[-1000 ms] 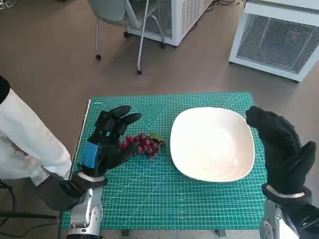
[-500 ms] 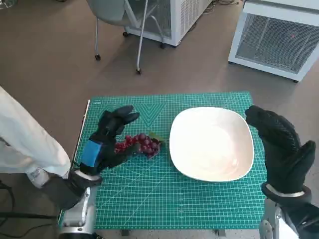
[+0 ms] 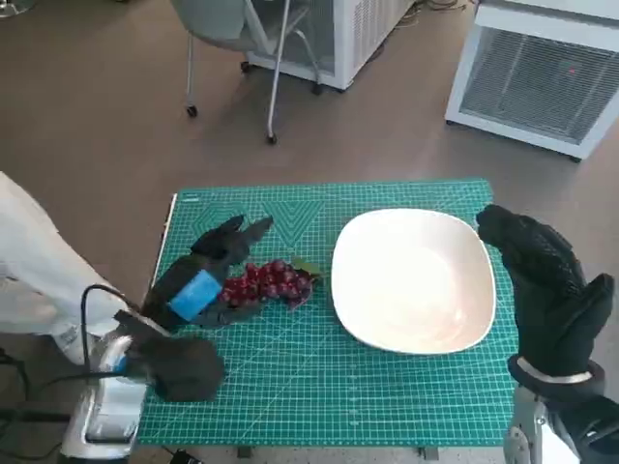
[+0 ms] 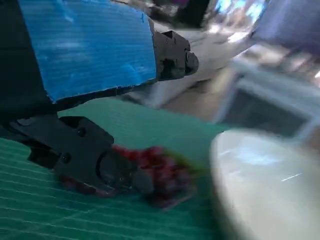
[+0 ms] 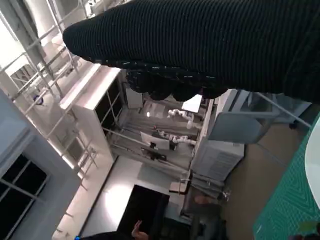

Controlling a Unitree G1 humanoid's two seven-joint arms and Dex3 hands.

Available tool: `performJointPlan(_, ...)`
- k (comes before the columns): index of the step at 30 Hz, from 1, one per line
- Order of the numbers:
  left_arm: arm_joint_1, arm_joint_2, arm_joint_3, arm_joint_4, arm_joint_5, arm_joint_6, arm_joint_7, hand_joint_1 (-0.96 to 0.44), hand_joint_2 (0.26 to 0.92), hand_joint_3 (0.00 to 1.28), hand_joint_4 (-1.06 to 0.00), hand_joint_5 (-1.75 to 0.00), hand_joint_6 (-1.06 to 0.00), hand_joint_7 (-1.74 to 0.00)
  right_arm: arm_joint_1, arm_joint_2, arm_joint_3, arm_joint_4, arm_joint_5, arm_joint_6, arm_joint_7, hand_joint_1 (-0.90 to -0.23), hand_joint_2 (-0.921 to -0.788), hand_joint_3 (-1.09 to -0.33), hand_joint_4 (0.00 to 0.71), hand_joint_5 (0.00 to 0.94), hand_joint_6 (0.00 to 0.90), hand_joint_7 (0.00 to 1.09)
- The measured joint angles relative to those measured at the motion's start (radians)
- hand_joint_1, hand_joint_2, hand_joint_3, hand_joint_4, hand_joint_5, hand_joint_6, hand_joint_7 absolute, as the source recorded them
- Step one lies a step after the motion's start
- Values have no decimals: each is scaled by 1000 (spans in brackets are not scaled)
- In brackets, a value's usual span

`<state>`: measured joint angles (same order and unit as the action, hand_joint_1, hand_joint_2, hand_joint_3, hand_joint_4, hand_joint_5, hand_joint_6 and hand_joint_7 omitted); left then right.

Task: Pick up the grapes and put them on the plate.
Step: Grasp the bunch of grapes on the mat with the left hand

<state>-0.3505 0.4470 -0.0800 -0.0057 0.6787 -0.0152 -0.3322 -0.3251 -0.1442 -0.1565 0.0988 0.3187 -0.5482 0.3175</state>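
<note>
A small bunch of dark red grapes, knobbly and glossy with a scrap of green leaf at its end, lies on the green gridded cutting mat just beside the wide white plate, which is smooth, shallow and squarish with rounded corners. The left hand, hard black plastic with a flat patch of blue tape on its back, lies low over the mat with its fingers reaching round the bunch from the side away from the plate; in the left wrist view its black fingers touch the blurred red cluster, yet whether they actually grip it cannot be told. The right hand, in a ribbed black knitted glove, is raised beside the plate's right edge, its fingers together and loosely extended, holding nothing. Beyond the mat, on the brown floor, stand a chair on castors and a white cabinet with a mesh grille.
</note>
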Motion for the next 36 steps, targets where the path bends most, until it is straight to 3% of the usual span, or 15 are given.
performJointPlan(12, -63, -22, -131, 36, 92, 199, -52, -323, 733, 2, -41, -6, -245, -10, -1, 0, -1, 0, 1, 1, 5, -524, -921, -549, 449, 0, 127, 526)
performJointPlan(26, -133, -29, -189, 137, 71, 236, -63, -308, 737, 1, -56, -3, -254, -5, 0, 0, -4, 0, -8, -2, 5, -525, -921, -551, 449, 0, 123, 528)
performJointPlan(36, -233, -62, -247, 315, 84, 262, -10, -288, 738, 1, -57, -1, -262, -5, -2, 0, -4, 18, -11, -19, 5, -531, -921, -558, 450, 1, 122, 529)
